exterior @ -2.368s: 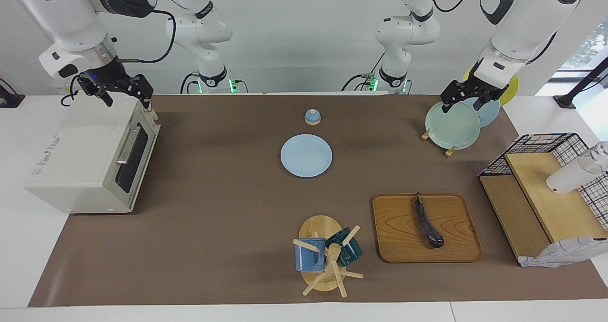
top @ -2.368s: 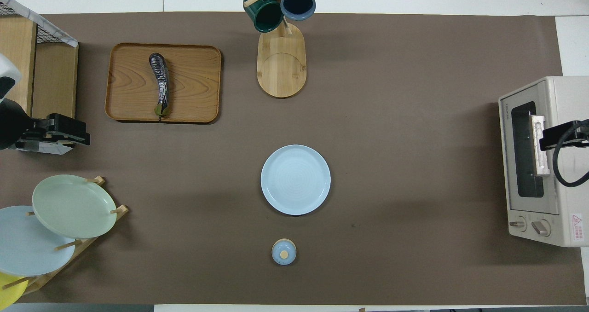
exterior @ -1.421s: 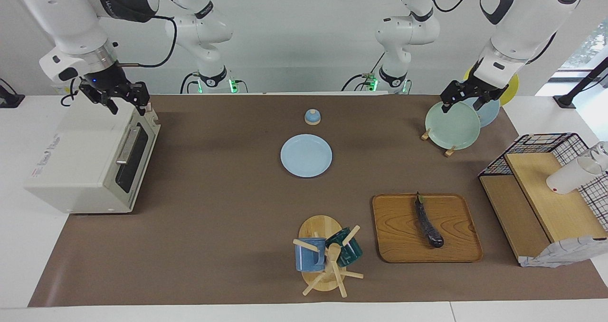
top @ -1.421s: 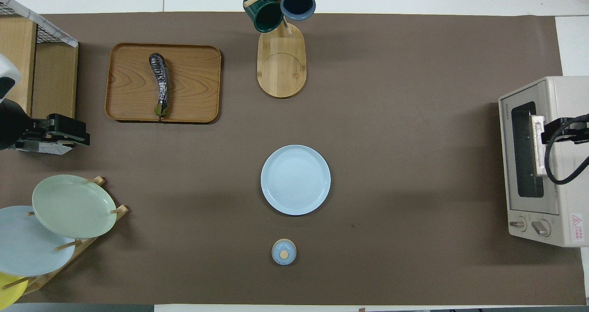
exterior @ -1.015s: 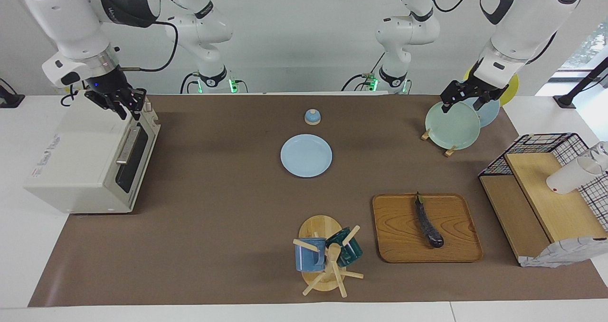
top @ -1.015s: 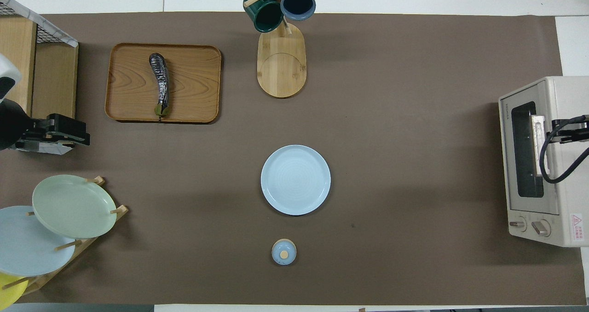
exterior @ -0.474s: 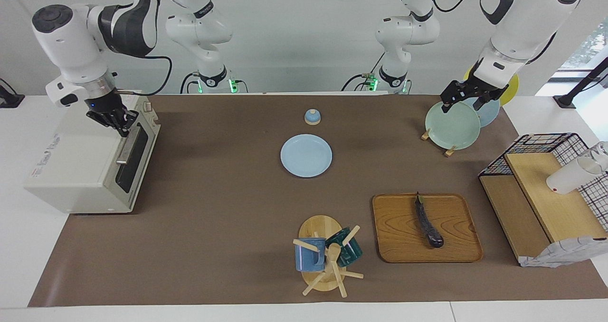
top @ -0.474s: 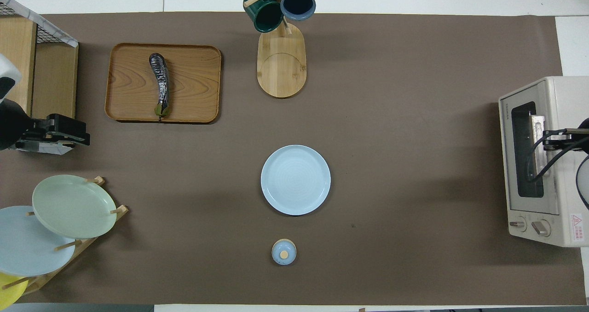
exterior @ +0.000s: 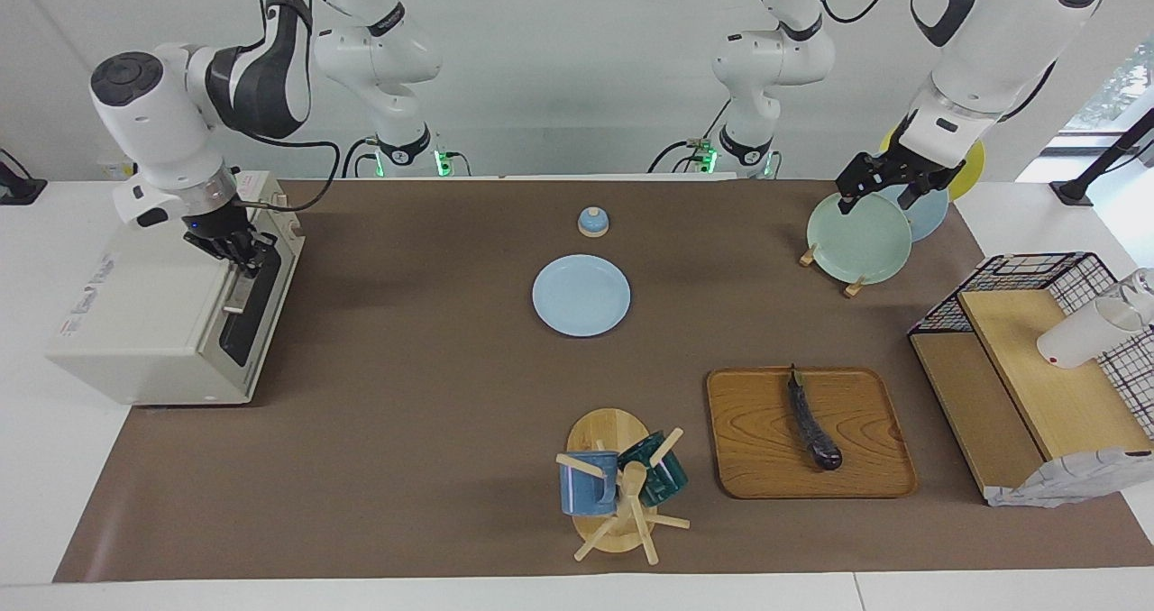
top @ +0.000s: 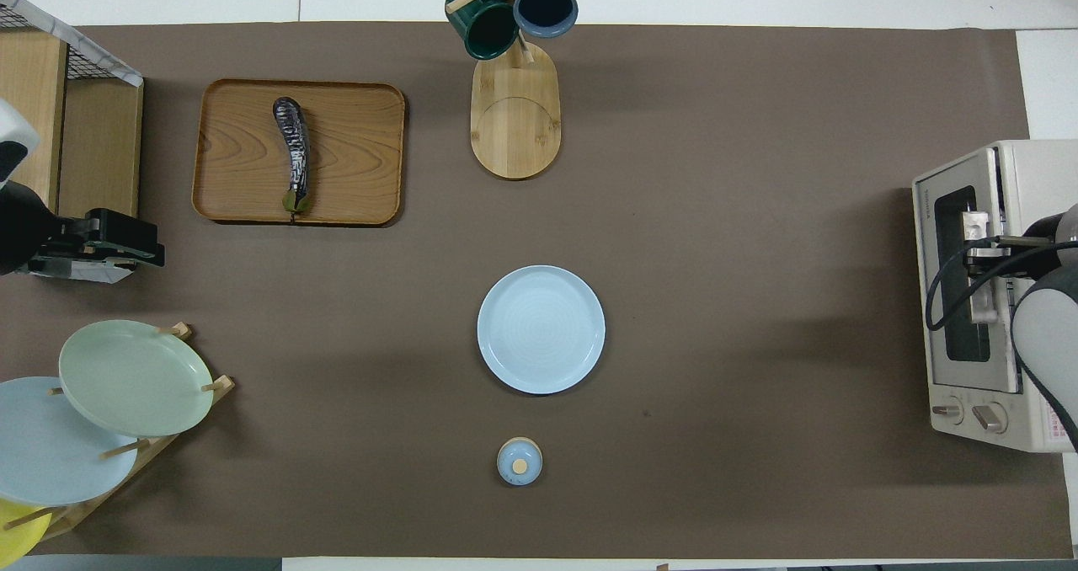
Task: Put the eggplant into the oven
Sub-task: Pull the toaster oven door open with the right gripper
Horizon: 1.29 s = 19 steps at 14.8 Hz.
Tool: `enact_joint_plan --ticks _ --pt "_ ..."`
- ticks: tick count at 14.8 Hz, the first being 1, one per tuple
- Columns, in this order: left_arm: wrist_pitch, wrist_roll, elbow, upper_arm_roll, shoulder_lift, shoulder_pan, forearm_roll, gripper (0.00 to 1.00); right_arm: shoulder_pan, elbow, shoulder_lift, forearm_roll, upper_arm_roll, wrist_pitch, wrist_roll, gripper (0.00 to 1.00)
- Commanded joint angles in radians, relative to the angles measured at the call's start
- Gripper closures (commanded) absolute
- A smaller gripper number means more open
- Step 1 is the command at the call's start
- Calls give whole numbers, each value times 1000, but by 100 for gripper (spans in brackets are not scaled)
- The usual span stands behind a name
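1. Descending over the last couple of seconds, the right gripper (exterior: 245, 256) has come from above the oven's top corner nearest the robots down onto the door handle (exterior: 237, 293), and the door of the oven (exterior: 135, 323) now looks tipped slightly out at its upper edge.
2. Its fingertips are closed at the handle; I judge that it is hooking or pinching the bar, though the exact contact is too small to make out.
3. That points to door opening as the step in hand, which has to be finished before anything can go inside.
4. The eggplant (exterior: 812, 423) has not moved: it lies on the wooden tray (exterior: 757, 467) toward the left arm's end of the table, well apart from the oven.
5. The left gripper (exterior: 883, 189) waits with open jaws high above the table between the plate rack (exterior: 852, 285) and the wooden shelf, holding nothing.
6. From across the table you see the right arm's bent wrist and how low the gripper sits against the door.
7. From overhead, the right arm hides part of the oven top, but a dark slit shows along the door's upper edge (top: 998, 185), and the eggplant's (top: 293, 157) stem end points toward the robots.
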Motion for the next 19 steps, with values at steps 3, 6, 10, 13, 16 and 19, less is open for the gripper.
enact_joint_plan --ticks 3,6,10,13,16,19 --pt "-15 10 -7 -8 -9 11 21 0 45 -83 58 -3 0 124 52 100" --pt "-19 10 -7 -8 -11 9 21 0 76 -92 89 -1 0 156 81 100" --pt "-20 7 -7 -8 -11 11 21 0 109 -154 120 2 1 301 90 100" --pt "-17 11 -7 -8 -12 12 21 0 106 -175 179 2 1 381 104 100" --pt "13 7 -10 -10 -13 8 21 0 109 -175 229 10 3 418 115 100" --pt "177 19 -40 -11 7 5 19 0 119 -172 250 59 9 443 122 100"
